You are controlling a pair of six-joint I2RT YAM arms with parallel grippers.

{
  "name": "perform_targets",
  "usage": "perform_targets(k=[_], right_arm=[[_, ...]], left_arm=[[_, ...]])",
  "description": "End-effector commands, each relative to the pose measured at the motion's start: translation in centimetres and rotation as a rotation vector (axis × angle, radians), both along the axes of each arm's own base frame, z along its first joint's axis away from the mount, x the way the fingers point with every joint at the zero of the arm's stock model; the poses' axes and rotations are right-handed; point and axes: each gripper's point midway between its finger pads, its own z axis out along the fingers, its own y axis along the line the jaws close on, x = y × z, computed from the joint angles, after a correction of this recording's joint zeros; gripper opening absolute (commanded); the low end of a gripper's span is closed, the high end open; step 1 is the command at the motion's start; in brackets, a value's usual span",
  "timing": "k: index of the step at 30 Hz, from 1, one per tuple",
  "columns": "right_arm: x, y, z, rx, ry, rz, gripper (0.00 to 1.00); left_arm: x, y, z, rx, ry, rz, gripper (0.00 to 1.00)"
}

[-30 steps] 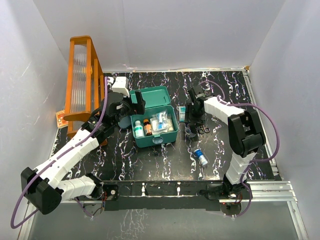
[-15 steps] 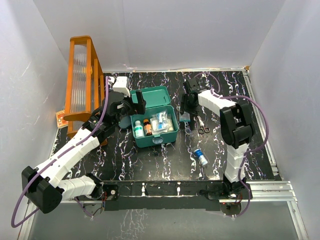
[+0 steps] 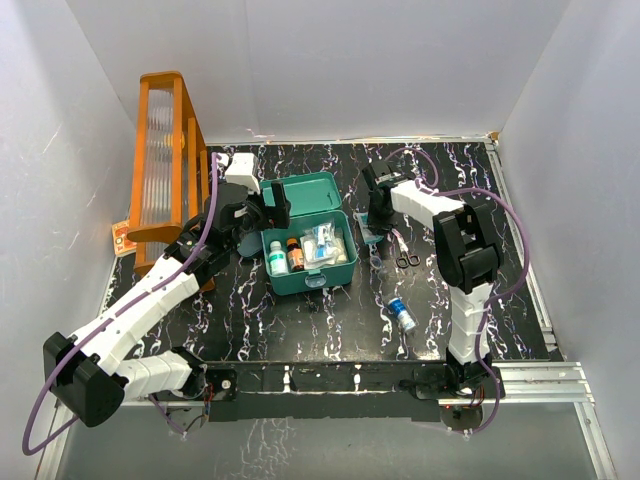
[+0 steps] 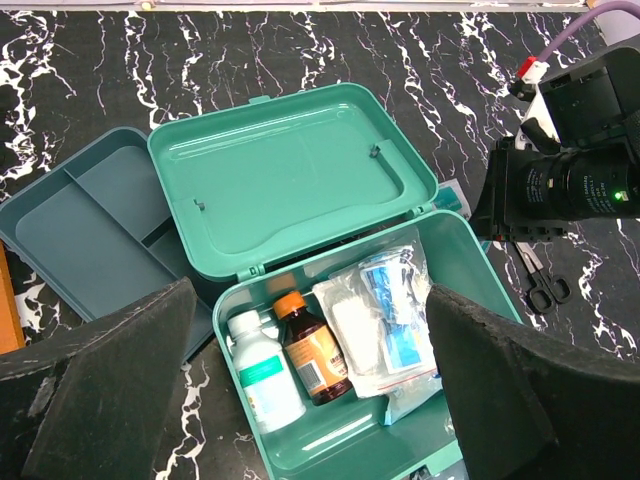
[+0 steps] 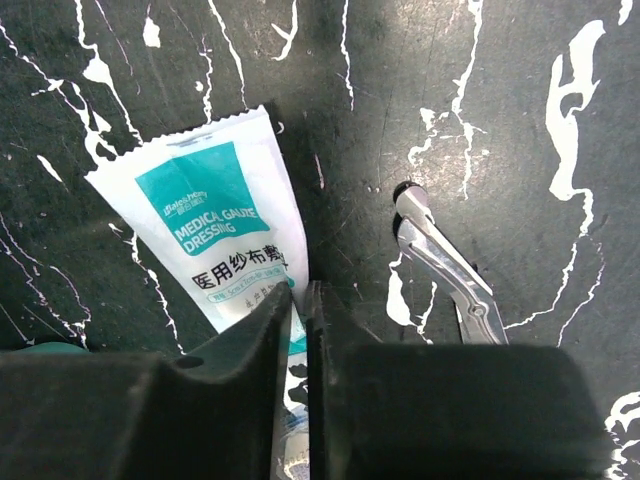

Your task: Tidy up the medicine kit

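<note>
Teal plastic kit [image 3: 305, 192] is seen near the middle of the table [image 3: 300, 320], its lid thrown back, with bottles and pouches already laid inside. Within the last second the right gripper [image 5: 300, 295] has been shifted a little toward the kit and set down at the packet [image 5: 215, 230] of gauze. Its jaws have been brought from half open to nearly together. The packet's near corner appears to be nipped between them, though how firm the hold is cannot be told. From this it is judged that the packet is the next item to be carried in. The left gripper [image 4: 310, 288] is held fully spread above the box, with nothing in it. Scissors [image 5: 445, 265] lie just beside the packet, so a straight lift is wanted. The way over the kit's right wall looks open, and the left fingers hanging above the box are well away from there.
</note>
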Motion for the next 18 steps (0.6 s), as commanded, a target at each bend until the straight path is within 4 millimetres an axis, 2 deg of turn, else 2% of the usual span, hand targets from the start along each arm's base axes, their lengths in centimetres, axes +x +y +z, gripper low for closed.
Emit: perform_targets(k=[1, 3, 6, 12, 18], right_arm=[[0.2, -0.9, -0.3, -0.057, -0.013, -0.04, 0.05], [0.5, -0.9, 0.1, -0.057, -0.031, -0.045, 0.01], [1.2, -0.7, 1.5, -0.038, -0.083, -0.047, 0.0], [2.2, 0.2, 6.3, 0.04, -0.217, -0.042, 0.0], [2.1, 0.7, 11.4, 0.118, -0.337, -0.03, 0.0]], left_arm=[[0.4, 0.5, 2.2, -0.013, -0.047, 0.02, 0.99], [0.4, 0.5, 2.1, -0.012, -0.047, 0.021, 0.99], [0.4, 0.5, 2.1, -0.014, -0.045, 0.022, 0.99], [0.4, 0.6, 2.1, -0.014, -0.044, 0.031, 0.99], [0.6, 1.1, 2.0, -0.012, -0.044, 0.064, 0.99]])
